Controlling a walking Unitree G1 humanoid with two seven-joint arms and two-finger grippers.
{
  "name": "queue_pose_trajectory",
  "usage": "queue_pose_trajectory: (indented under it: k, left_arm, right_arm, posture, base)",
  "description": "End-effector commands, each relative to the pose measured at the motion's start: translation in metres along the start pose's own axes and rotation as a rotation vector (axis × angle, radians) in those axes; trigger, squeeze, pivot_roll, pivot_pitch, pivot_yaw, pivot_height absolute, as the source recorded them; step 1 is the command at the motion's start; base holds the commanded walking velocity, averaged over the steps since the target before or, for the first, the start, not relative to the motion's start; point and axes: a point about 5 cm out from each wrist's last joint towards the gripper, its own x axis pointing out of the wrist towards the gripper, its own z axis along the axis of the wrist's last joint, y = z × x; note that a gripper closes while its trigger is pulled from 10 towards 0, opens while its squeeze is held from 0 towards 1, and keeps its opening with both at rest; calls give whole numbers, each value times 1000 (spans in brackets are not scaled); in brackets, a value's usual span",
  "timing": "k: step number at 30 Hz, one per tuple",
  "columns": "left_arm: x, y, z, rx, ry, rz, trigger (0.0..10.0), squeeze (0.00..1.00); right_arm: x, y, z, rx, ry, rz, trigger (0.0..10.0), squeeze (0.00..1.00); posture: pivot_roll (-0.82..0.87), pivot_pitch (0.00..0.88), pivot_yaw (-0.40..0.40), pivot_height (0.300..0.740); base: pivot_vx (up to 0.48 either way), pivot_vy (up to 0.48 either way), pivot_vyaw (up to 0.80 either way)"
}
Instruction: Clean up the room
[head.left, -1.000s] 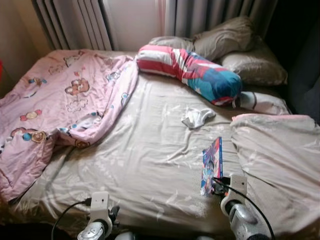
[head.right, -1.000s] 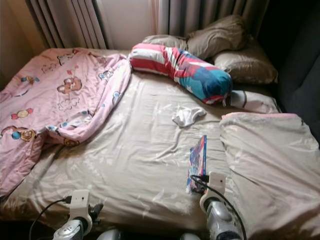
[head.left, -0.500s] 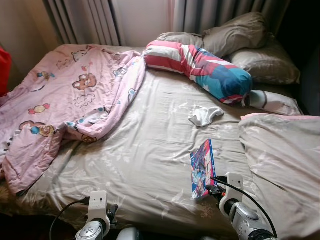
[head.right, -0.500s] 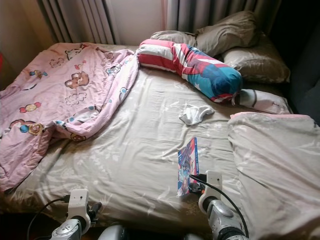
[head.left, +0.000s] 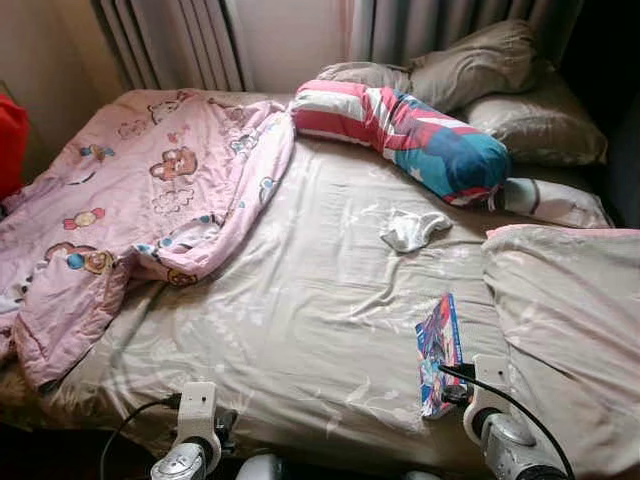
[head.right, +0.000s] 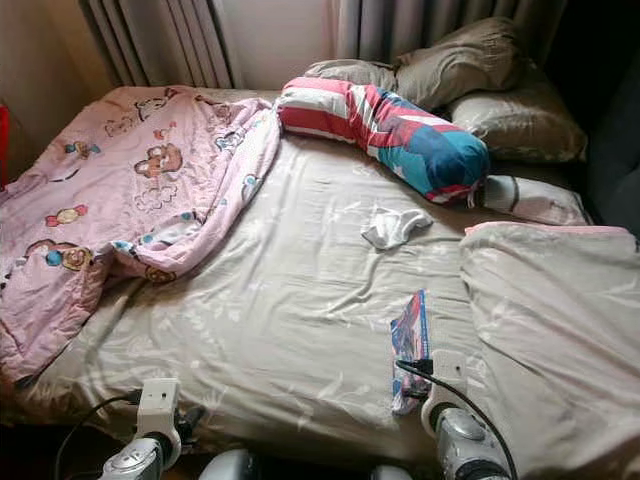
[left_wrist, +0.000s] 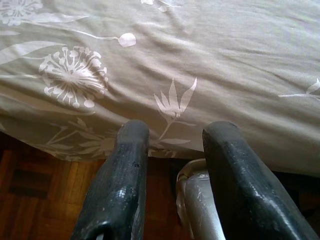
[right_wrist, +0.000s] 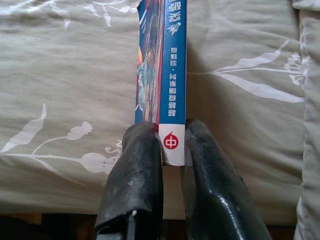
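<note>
Right gripper (right_wrist: 172, 145) pinches the spine end of a blue book (right_wrist: 162, 75), which stands on its edge on the beige bed sheet (head.left: 300, 310) near the bed's front edge. Left gripper (left_wrist: 172, 140) hangs spread apart, just before the mattress edge. Farther up lies a white sock (head.left: 412, 229).

Head views look down across the bed (head.left: 300, 330); wrist views sit close above its near edge.

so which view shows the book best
The right wrist view: the book stands edge-up in the right gripper, its blue spine and print close up. Both eye views show it small near the foot of the bed, cover at an angle.
</note>
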Motion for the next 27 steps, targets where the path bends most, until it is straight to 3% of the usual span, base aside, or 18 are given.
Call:
queue_pose_trajectory:
  k: [1,13,14,15,16,17,18,27]
  left_arm:
    - [-2,5,-4,20,18,7,10000,0]
    - [-2,5,-4,21,16,7,10000,0]
    - [-2,5,-4,22,16,7,10000,0]
    - [-2,5,-4,22,16,7,10000,0]
    - [-2,5,-4,22,16,7,10000,0]
    - [-2,5,-3,22,16,7,10000,0]
    - [-1,4,-3,22,16,6,10000,0]
    - [-1,4,-3,21,14,7,10000,0]
  right_arm:
    - [-1,-3,-2,-7,7,-12,10000,0]
    - [-2,-15,1,-13,3,-95,10000,0]
    - [-2,-15,2,-10,-3,-94,10000,478]
    - [-2,-15,2,-7,-7,-92,10000,478]
    - [-2,-15,3,-9,-9,-93,10000,851]
    - [-2,-15,4,-11,-11,-95,10000,851]
    - [-2,-15,4,-13,-14,-96,10000,1000]
    - [-2,-19,11,-24,-51,-138,10000,1000]
  posture:
    - [-22,77,63,662]
    - [-21,77,65,662]
    - [-22,76,66,662]
    - [-22,76,66,662]
    - [-22,76,66,662]
    - [-23,76,67,662]
    - [-22,75,66,662]
    - [-20,72,65,662]
  base:
    - [0,0,0]
    - [0,0,0]
    - [0,0,0]
    - [0,0,0]
    - [0,0,0]
    - [0,0,0]
    - [0,0,0]
    - [0,0,0]
